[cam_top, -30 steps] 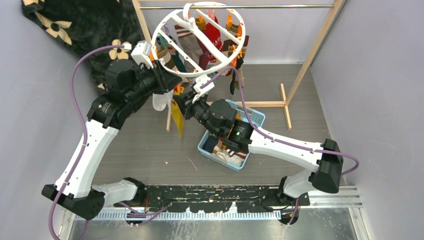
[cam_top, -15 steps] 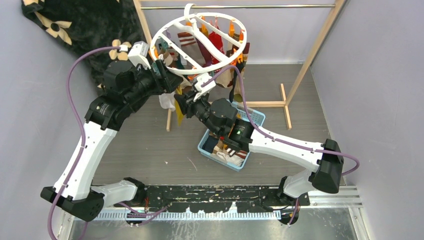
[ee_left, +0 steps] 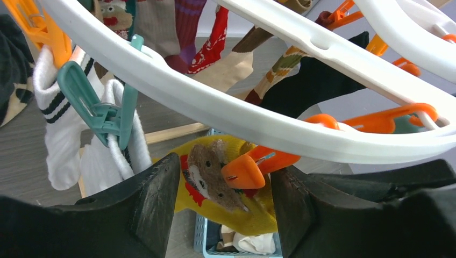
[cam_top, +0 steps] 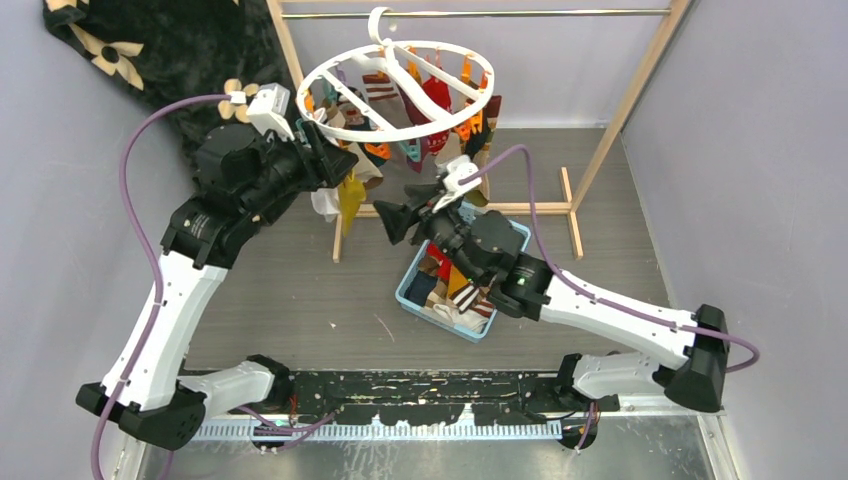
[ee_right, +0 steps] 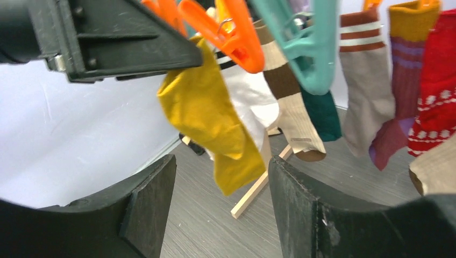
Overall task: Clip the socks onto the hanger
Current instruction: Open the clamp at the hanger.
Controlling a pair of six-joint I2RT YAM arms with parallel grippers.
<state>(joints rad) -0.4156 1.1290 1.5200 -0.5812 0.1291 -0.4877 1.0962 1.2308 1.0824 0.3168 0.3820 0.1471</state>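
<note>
Found the white plastic ring hanger (ee_left: 226,113) hung by its hook from the rail of the wooden-framed rack (cam_top: 572,225). Noted many small fabric socks (cam_top: 432,95) already pegged under the ring: red patterned, brown-and-cream striped, white with dark bands, black, tan.

Noted a mustard yellow sock (ee_right: 209,113) apparently pinched at its top in an orange plastic clip (ee_left: 250,169) on the near-left rim, hanging free.

Found the left gripper (ee_left: 225,172) just under that rim, jaws apart, with the orange clip between the fingers in its own view and nothing clamped. Found the right gripper (ee_right: 221,166) below the ring and near the light blue plastic basket (cam_top: 512,232), jaws apart and empty.

Saw several loose socks (cam_top: 455,300) lying in the basket.

Judged the task well advanced but unfinished: yellow sock apparently secured, basket contents yet to be hung. Could not tell how many clips were free.
</note>
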